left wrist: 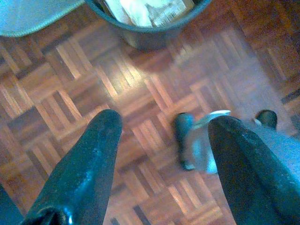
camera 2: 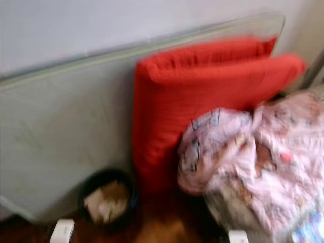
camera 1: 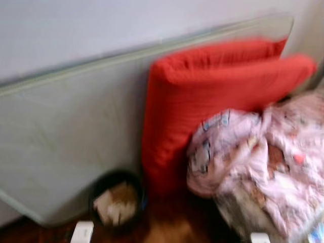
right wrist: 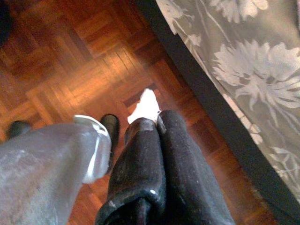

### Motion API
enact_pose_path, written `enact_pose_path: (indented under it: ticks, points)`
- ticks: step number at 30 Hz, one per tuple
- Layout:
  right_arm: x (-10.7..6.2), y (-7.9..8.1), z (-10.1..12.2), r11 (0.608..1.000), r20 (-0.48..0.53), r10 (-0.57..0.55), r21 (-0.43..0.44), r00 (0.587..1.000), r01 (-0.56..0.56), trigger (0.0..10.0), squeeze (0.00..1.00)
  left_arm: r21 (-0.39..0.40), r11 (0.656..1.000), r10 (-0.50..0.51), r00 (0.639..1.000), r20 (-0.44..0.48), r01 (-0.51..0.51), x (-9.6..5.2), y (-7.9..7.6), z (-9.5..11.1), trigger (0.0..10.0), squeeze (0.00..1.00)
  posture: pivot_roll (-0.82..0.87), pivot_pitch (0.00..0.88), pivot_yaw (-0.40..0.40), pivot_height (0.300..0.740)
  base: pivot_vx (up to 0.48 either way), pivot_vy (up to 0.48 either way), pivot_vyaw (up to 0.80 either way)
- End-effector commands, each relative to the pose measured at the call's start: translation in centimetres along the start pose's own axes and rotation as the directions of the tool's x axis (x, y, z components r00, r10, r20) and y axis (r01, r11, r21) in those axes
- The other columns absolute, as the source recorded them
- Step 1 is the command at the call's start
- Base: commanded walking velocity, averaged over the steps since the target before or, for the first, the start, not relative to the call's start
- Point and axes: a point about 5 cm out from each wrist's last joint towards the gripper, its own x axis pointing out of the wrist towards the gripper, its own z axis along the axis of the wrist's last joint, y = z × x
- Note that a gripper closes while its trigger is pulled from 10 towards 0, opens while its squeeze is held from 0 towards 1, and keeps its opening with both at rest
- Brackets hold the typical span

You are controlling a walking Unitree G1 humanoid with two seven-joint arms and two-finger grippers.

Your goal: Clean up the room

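From where I stand the robot looks to be on the move, the head views smeared, so the step in hand seems to be carrying a scrap to the bin. The right gripper (right wrist: pixel 149 123) hangs low over the dark parquet floor (right wrist: pixel 70 61), its two black fingers pressed together on a small white scrap (right wrist: pixel 147 105) that pokes out past the tips. The left gripper (left wrist: pixel 161 124) hangs beside it with its fingers spread wide and nothing between them.

The round dark waste bin (camera 1: pixel 117 200) with pale crumpled paper inside sits on the floor ahead, tucked against the pale grey-green mattress (camera 1: pixel 66 136) propped on the wall. I'd judge the best way is to keep the pinch tight, bring the right arm across until the tips are well over the bin's mouth, then release, since a light scrap could drift.

Room is tight: just beside the bin stands a big red cushion (camera 1: pixel 202 106), and a crumpled pink patterned blanket (camera 1: pixel 263 162) spills out low on the right. In the right wrist view a grey floral fabric (right wrist: pixel 243 79) with a dark lower edge runs close alongside that arm, so a swing towards it could snag
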Motion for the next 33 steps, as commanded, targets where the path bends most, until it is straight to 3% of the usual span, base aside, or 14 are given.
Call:
enact_pose_path:
  ticks: [1,33]
  points:
    - [0.21,0.60,0.62,1.000,0.017,0.014,-0.004,1.000,-0.014,10.0,0.00,0.007,1.000,0.019,1.000,-0.017,-0.019,-0.24,0.77,-0.39,10.0,0.00,-0.03,0.000,-0.006,0.740,0.000,0.394,0.00]
    - [0.21,0.63,0.67,1.000,0.028,0.009,0.029,1.000,-0.010,10.0,0.00,0.010,1.000,0.020,1.000,-0.017,-0.020,-0.25,0.85,-0.32,10.0,0.00,-0.03,0.000,-0.005,0.740,0.000,0.392,0.00]
